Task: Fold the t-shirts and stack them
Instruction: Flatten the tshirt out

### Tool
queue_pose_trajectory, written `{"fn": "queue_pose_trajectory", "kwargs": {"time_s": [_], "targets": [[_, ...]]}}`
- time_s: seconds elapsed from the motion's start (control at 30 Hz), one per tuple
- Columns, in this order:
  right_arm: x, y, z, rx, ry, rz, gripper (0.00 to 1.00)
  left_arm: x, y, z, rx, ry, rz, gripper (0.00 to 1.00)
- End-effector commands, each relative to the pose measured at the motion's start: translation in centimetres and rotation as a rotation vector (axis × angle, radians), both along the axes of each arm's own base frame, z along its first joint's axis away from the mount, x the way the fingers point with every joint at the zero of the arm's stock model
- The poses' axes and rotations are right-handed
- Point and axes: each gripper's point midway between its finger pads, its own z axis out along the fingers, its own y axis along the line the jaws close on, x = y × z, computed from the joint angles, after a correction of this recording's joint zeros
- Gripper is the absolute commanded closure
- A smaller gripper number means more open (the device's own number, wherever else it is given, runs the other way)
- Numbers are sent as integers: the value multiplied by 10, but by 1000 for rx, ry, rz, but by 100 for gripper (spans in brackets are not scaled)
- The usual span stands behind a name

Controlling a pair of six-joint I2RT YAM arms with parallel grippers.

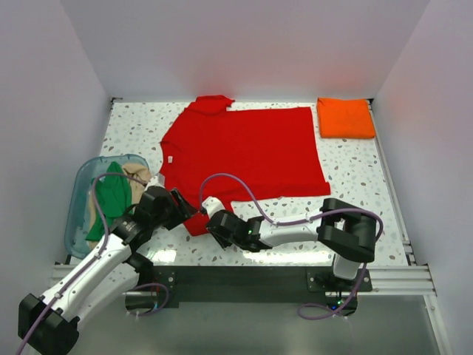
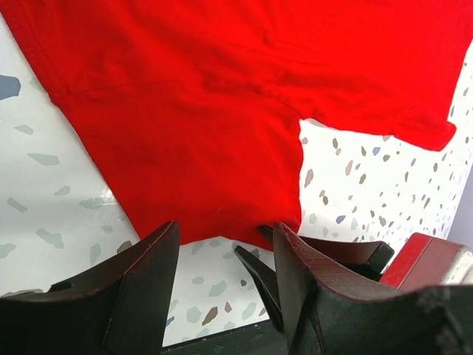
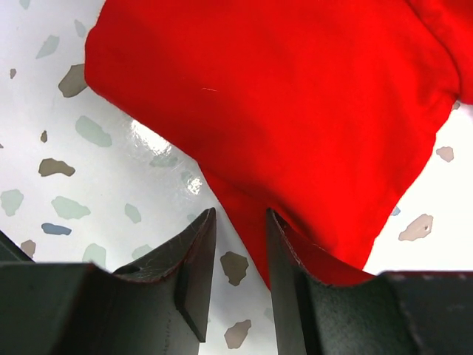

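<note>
The table (image 1: 355, 177) carries the red shirt (image 1: 251, 148) spread flat across its middle, one layer thick and not yet folded. Its long axis runs across the table from left to right, with the collar and white label (image 1: 170, 159) pointing left toward the tub (image 1: 77, 214) and the hem pointing right. One sleeve lies at the far edge and the other, the near sleeve (image 1: 196, 220), lies toward the arms. The tub holds green and tan shirts, and the orange shirt (image 1: 345, 117) sits already folded in the far right corner, so the work appears to be at the first fold of the red one. Both arms meet at the near sleeve. The left gripper (image 2: 228, 229) stands part open with the sleeve's edge just ahead of its tips and nothing between them. The right gripper (image 3: 240, 216) is parted only narrowly: the sleeve's edge lies over one finger and into the gap, but table shows between the fingers, so the cloth looks unpinched. The next move probably calls for closing on that sleeve edge and carrying it inward over the body without dragging the shirt askew.
</note>
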Motion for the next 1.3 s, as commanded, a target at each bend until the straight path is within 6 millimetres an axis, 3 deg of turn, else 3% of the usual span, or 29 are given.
{"fn": "queue_pose_trajectory", "kwargs": {"time_s": [0.0, 0.13, 0.23, 0.37, 0.57, 0.87, 1.0, 1.13, 1.2, 1.27], "targets": [[10, 12, 8, 31, -41, -24, 64, 5, -6, 4, -11, -41, -33, 42], [8, 8, -4, 18, -28, -34, 65, 4, -6, 2, -10, -37, -37, 43], [6, 0, -12, -28, -15, -38, 77, 2, -7, 0, -10, -31, -48, 43], [-1, -10, -3, -29, 9, -34, 93, 3, -7, -2, -3, -28, -52, 43], [-9, -21, 33, -9, 12, 15, 100, -1, -12, -6, 0, -4, -100, 43], [-16, -26, 73, 20, 12, 79, 100, -4, -15, -9, 36, 26, -156, 42], [-11, -24, 81, 6, 7, 88, 100, -3, -17, -4, 39, 29, -175, 41], [-14, -26, 75, -35, 26, 111, 99, -6, -17, -5, 37, 38, -187, 41], [-14, -31, 65, -72, 38, 102, 95, -9, -17, -7, 31, 48, -186, 41], [-17, -38, 57, -98, 56, 89, 78, -14, -15, -14, 38, 68, -187, 41]]}}
